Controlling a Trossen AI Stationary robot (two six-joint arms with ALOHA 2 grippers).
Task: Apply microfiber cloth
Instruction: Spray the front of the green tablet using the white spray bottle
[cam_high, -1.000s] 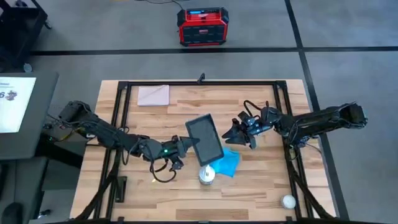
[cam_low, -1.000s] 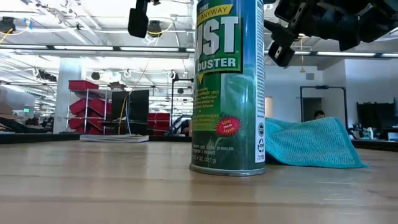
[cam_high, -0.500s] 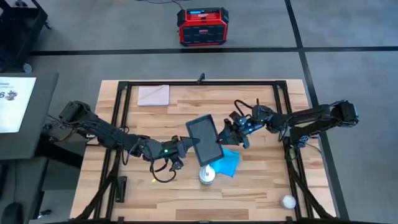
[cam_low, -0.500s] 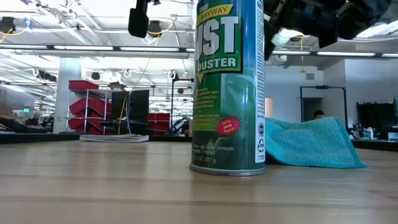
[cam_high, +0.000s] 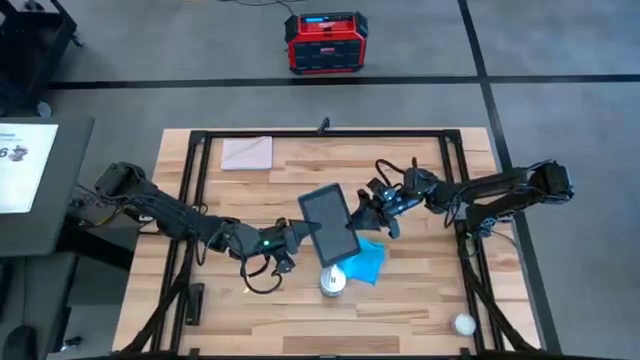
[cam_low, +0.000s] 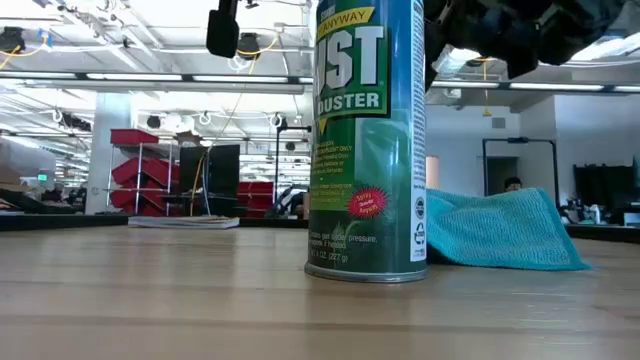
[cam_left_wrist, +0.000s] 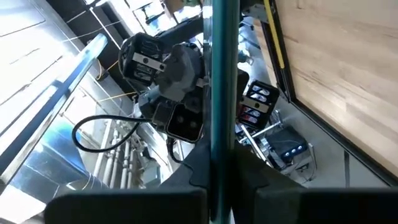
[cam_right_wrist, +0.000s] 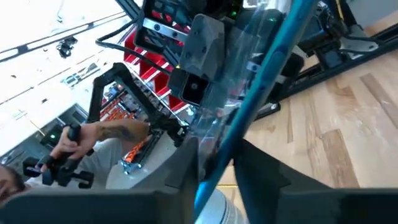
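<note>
Left claw (cam_high: 305, 232) pinches the near-left edge of the dark tablet (cam_high: 329, 222), holding it raised and tilted at tabletop centre. Right claw (cam_high: 361, 213) clamps the opposite edge, likely steadying the slab for wiping. Microfiber cloth (cam_high: 364, 260) lies crumpled under the tablet's near-right corner, just beside the duster can (cam_high: 332, 282), not yet gripped.

A dark teal tablet (cam_high: 329, 221) sits tilted between the two grippers, its edge showing as a thin teal line (cam_left_wrist: 219, 93) past the left one. A green duster can (cam_low: 366, 140) stands upright on the wooden table (cam_high: 420, 290) just below the tablet, nearer the left gripper. A pale grey-beige sheet (cam_high: 247, 153) lies flat well apart from both grippers, and a red box (cam_high: 326, 42) rests on the floor beyond the table.
</note>
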